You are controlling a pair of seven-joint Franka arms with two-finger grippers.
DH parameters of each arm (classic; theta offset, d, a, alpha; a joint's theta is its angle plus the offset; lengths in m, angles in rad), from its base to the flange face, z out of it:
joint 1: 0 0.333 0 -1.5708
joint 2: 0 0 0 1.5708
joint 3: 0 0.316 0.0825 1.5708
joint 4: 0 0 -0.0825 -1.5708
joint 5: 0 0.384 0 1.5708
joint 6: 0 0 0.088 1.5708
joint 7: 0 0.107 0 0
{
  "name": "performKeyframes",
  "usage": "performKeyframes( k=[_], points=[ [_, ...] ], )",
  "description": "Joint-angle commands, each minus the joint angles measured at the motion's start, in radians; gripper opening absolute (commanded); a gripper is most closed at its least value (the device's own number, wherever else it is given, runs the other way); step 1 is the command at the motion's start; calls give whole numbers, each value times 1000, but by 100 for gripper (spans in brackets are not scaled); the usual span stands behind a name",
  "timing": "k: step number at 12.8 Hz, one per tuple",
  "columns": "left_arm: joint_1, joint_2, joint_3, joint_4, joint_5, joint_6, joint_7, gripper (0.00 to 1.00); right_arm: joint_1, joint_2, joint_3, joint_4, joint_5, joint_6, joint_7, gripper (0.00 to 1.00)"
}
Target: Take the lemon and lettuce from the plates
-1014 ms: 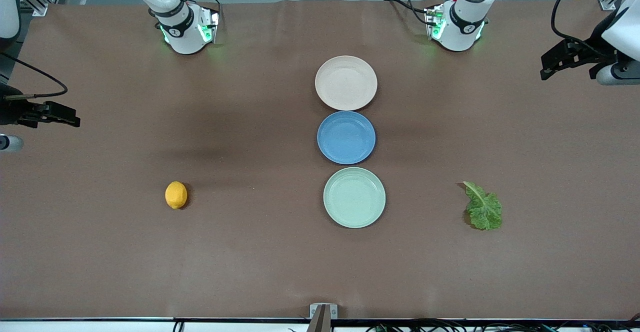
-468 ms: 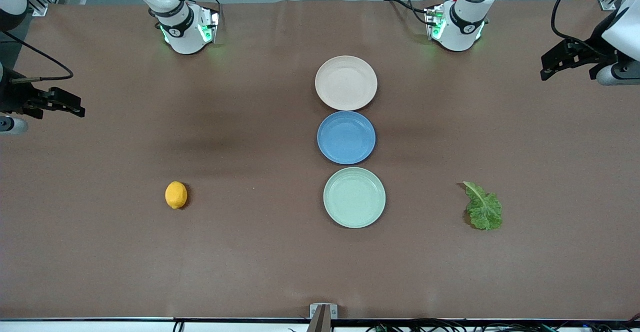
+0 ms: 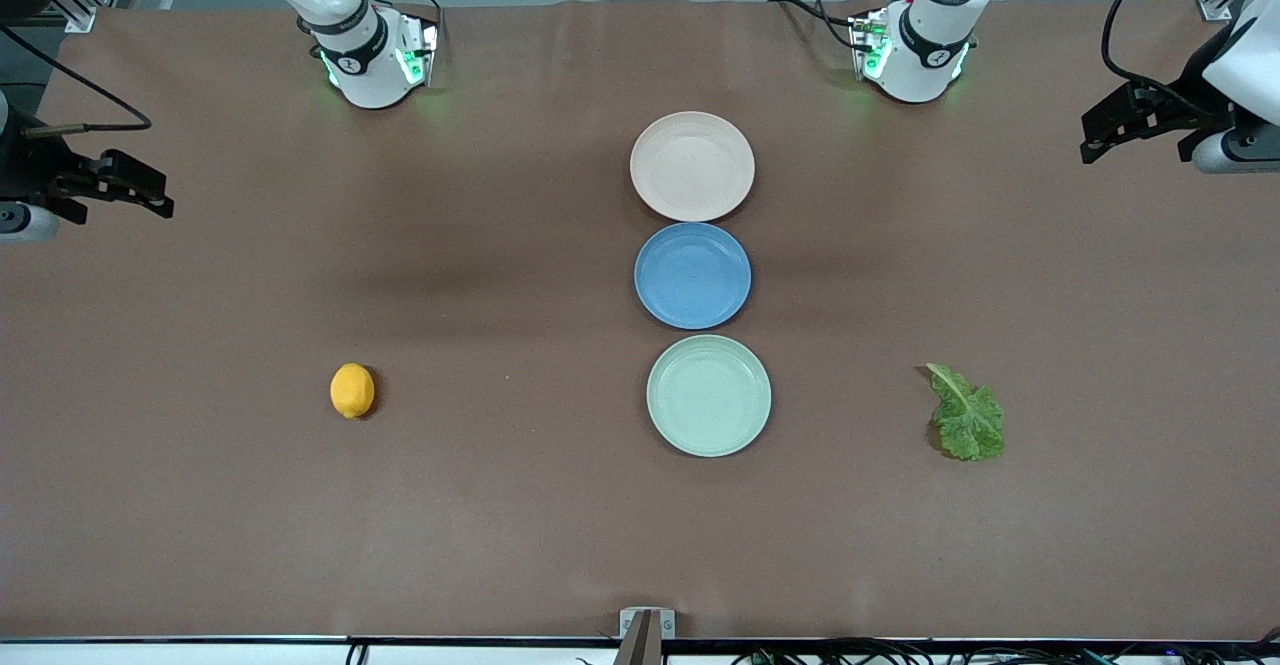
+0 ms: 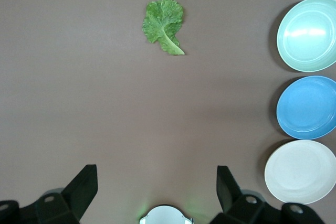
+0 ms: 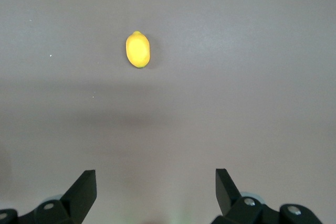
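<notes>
The yellow lemon (image 3: 352, 390) (image 5: 138, 49) lies on the bare brown table toward the right arm's end, well apart from the plates. The crinkled green lettuce (image 3: 966, 413) (image 4: 164, 24) lies flat on the table toward the left arm's end. The beige-pink plate (image 3: 692, 166) (image 4: 300, 171) and the mint green plate (image 3: 708, 395) (image 4: 307, 34) stand empty in the middle row. My right gripper (image 3: 158, 195) (image 5: 156, 174) hangs open, high over the table's edge at its own end. My left gripper (image 3: 1088, 141) (image 4: 157, 174) is open too, high over its end.
An empty blue plate (image 3: 692, 275) (image 4: 307, 107) sits between the two pale plates, rims almost touching. The arms' bases (image 3: 375, 55) (image 3: 915, 45) stand along the table edge farthest from the front camera. A small bracket (image 3: 646, 625) sits at the nearest edge.
My right gripper has shifted toward the robots' bases along its end of the table. The left gripper, the lemon, the lettuce and the plates have stayed put.
</notes>
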Motion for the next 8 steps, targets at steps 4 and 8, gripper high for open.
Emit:
performKeyframes(
  k=[4,8],
  points=[
    [-3,13,-2,22,28,10,9,100,1,-80,-1,-70,-1,21,-3,100],
    [-8,13,-2,22,28,9,9,100,4,-87,-1,-70,2,20,-2,100]
  ],
)
